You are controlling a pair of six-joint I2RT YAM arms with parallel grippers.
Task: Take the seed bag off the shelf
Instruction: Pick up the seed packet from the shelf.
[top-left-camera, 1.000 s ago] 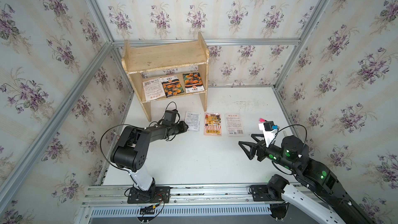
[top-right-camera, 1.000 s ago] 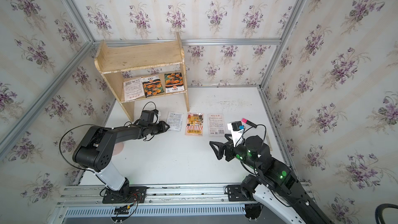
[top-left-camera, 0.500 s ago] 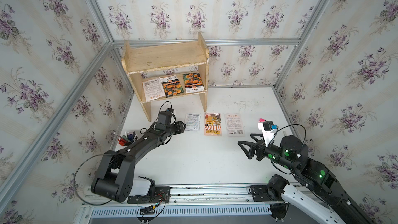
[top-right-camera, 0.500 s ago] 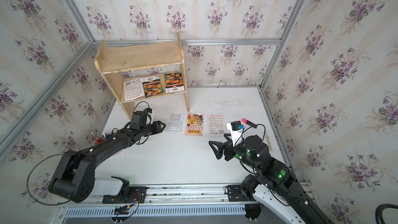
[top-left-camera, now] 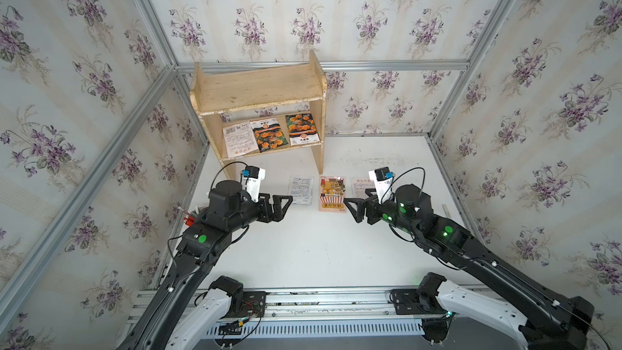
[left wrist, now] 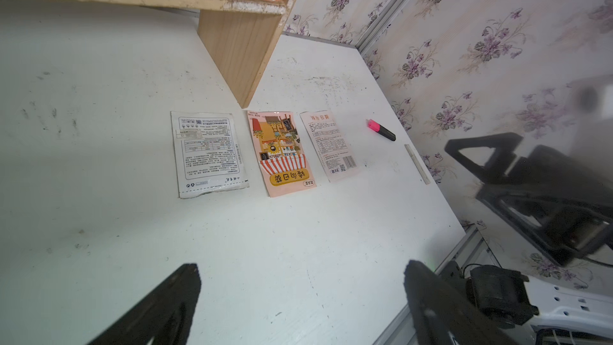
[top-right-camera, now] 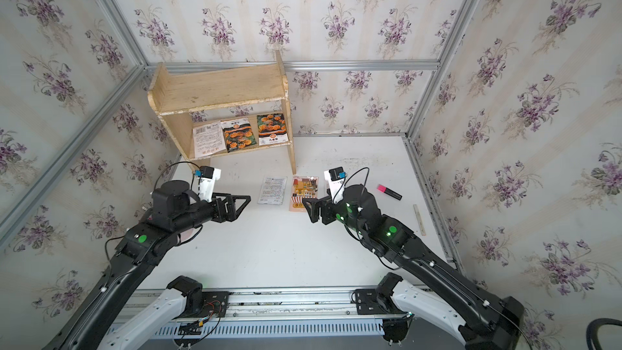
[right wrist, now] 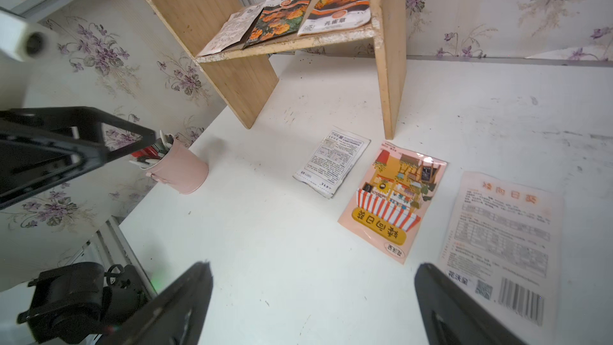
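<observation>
L gripper (left wrist: 302, 265): jaws spread wide, nothing pinched, held above table (top-left-camera: 303, 247). R gripper (right wrist: 313, 265): same, spread and empty. Judged already off shelf (top-left-camera: 259, 89), laid flat in row: white bag (top-left-camera: 300, 190), striped bag (top-left-camera: 332, 193), pale pink bag (left wrist: 330, 146). Left on lower tier: label-side bag (top-left-camera: 237, 138), possibly overhanging edge, marigold bag (top-left-camera: 269, 131), 2nd marigold bag (top-left-camera: 302, 128). Approx half done; no bag reached for yet.
</observation>
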